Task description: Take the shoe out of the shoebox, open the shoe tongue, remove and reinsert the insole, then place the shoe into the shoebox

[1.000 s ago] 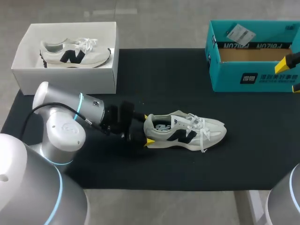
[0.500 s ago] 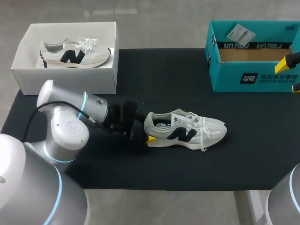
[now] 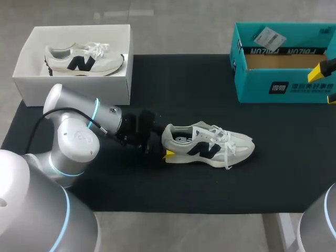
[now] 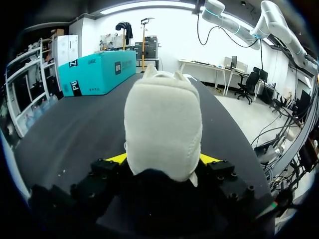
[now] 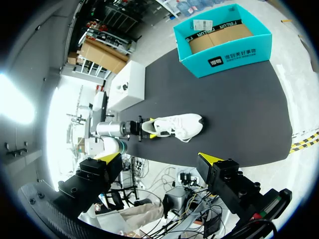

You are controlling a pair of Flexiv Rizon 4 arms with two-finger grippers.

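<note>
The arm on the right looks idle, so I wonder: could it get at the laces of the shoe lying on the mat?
Probably yes. The left hand grips the shoe only at its heel, so the laces lie uncovered, and nothing stands on the mat between them and the open right hand.

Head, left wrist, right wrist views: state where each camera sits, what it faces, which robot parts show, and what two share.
Head view: above and behind, looking down on the table; left arm shows.
Left wrist view: low, facing the shoe heel in the left gripper.
Right wrist view: high, facing down over the table; open right gripper shows.
Shared: shoe and teal box, in all three.
</note>
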